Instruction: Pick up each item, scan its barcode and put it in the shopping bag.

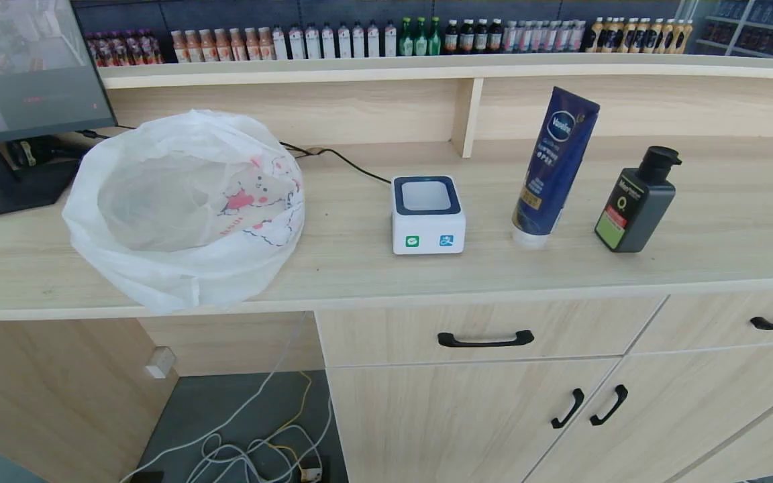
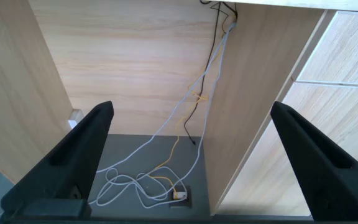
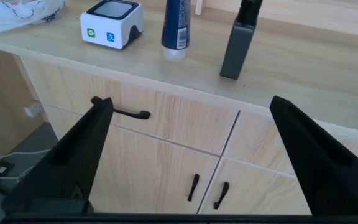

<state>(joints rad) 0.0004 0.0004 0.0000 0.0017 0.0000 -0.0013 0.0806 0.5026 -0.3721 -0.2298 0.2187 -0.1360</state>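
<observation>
- I see the shopping bag sitting open on the counter, at 9 o'clock from the scanner.
- The blue tube stands cap-down at 3 o'clock from the scanner. The dark pump bottle is farther along at 3 o'clock, apart from the tube.
- Left gripper: jaws wide apart, below the counter, facing the floor cables.
- Right gripper: jaws wide apart, facing the cabinet doors.

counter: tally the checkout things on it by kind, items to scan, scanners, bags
blue tube: 1
dark pump bottle: 1
scanner: 1
shopping bag: 1
total: 4
</observation>
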